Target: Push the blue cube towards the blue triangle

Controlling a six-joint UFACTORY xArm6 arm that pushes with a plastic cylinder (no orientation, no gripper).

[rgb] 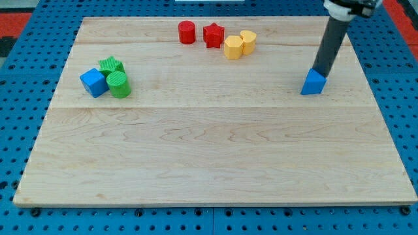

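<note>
The blue cube (pixel 94 82) sits at the view's left, touching a green cylinder (pixel 119 85) on its right and a green star (pixel 111 65) above it. The blue triangle (pixel 313 83) lies at the view's right. My tip (pixel 321 70) comes down from the view's top right and stands right behind the blue triangle's top edge, touching or nearly touching it. The tip is far from the blue cube.
A red cylinder (pixel 187 32) and a red star (pixel 213 35) lie near the view's top centre. A yellow hexagon block (pixel 233 47) and a yellow heart block touch each other beside the star. The wooden board (pixel 209 163) rests on a blue surface.
</note>
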